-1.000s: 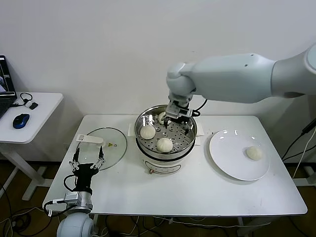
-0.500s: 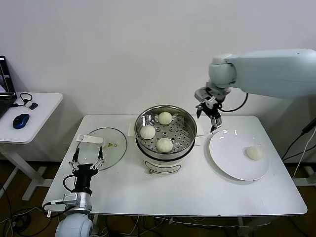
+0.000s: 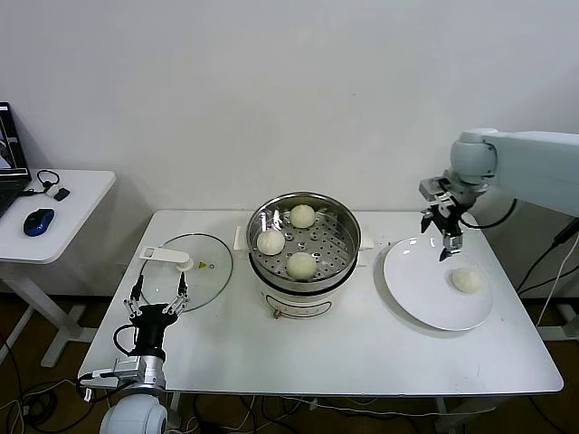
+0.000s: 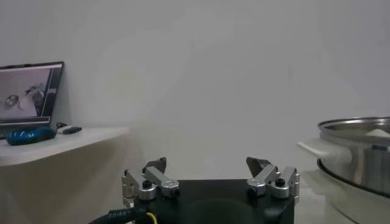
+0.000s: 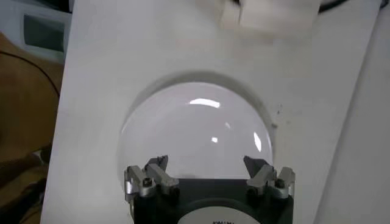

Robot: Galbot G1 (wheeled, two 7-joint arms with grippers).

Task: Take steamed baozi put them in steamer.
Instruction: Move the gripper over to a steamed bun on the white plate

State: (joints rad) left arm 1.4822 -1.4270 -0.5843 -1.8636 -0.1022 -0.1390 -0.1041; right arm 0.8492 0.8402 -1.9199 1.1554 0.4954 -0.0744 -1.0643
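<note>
The steel steamer stands mid-table with three cream-white baozi on its perforated tray: one at the back, one at the left, one at the front. A fourth baozi lies on the white plate at the right. My right gripper is open and empty, hovering above the plate's back edge, just left of that baozi. Its wrist view shows the plate below the open gripper. My left gripper is open, parked at the table's front left edge.
A glass lid with a white handle lies flat left of the steamer. A side desk with a blue mouse stands at the far left. The steamer's rim shows in the left wrist view.
My right gripper left the third baozi in the steamer, then swung right, from over the steamer to above the plate. The left arm stayed parked.
</note>
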